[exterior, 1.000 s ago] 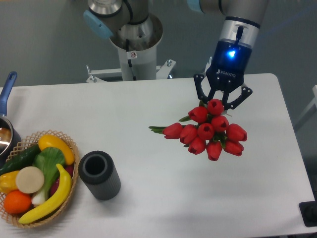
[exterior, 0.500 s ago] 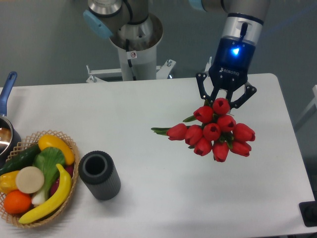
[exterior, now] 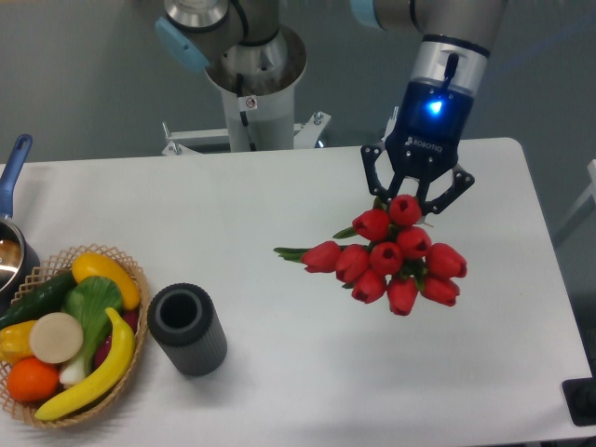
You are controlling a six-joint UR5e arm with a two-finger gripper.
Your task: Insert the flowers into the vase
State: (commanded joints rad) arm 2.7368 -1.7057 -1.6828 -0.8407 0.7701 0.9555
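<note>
The tight bunch of red artificial tulips with green leaves (exterior: 396,253) hangs at about 3 o'clock in the view, over the right half of the white counter (exterior: 279,205). The red heads fan out toward 5 o'clock, and a green leaf tip pokes toward 9 o'clock. The lowest heads hang well clear of the counter. The black two-finger claw (exterior: 416,196) sits at the bunch's 12 o'clock edge, its fingers (exterior: 374,179) angled in on either side of the topmost bloom, pinching the bunch where the blooms hide the stems. Above it the arm's wrist shows a blue light.

The dark grey ribbed cylindrical vase with a thick rim (exterior: 187,330) stands upright at about 8 o'clock, well apart from the bunch, its mouth open to the camera. Just beside it, at its 9 o'clock side, lies the woven wicker basket (exterior: 133,270) holding a yellow banana (exterior: 94,374), an orange (exterior: 32,378), a green cucumber (exterior: 35,299), a leafy green vegetable (exterior: 90,304) and a pale round slice (exterior: 56,336). At the far 9 o'clock edge a pot with a blue handle (exterior: 12,173) is partly cut off. The arm's grey pedestal (exterior: 253,84) stands behind the counter at 12 o'clock.
</note>
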